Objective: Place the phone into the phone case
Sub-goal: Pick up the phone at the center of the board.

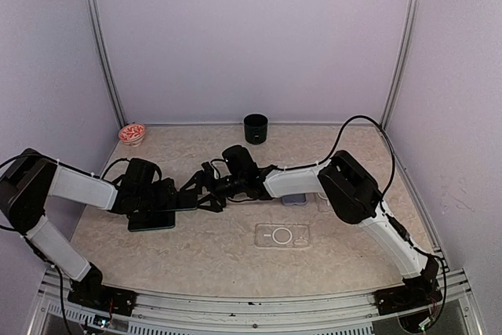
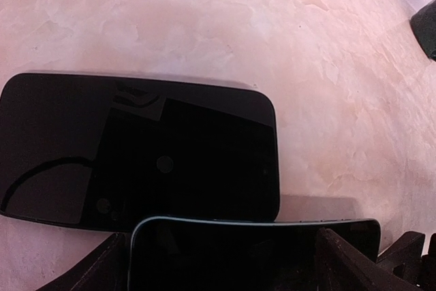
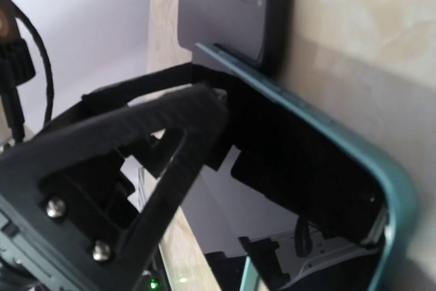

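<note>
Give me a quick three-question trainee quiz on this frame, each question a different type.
1. True or false: the clear case lies on the table with nothing holding it.
2. Pick one: the cup by the back wall is A) black, B) white, C) red.
3. Fill in: in the left wrist view, the slab between the left fingers has a ____ rim.

Key: 1 true; 2 A; 3 teal.
</note>
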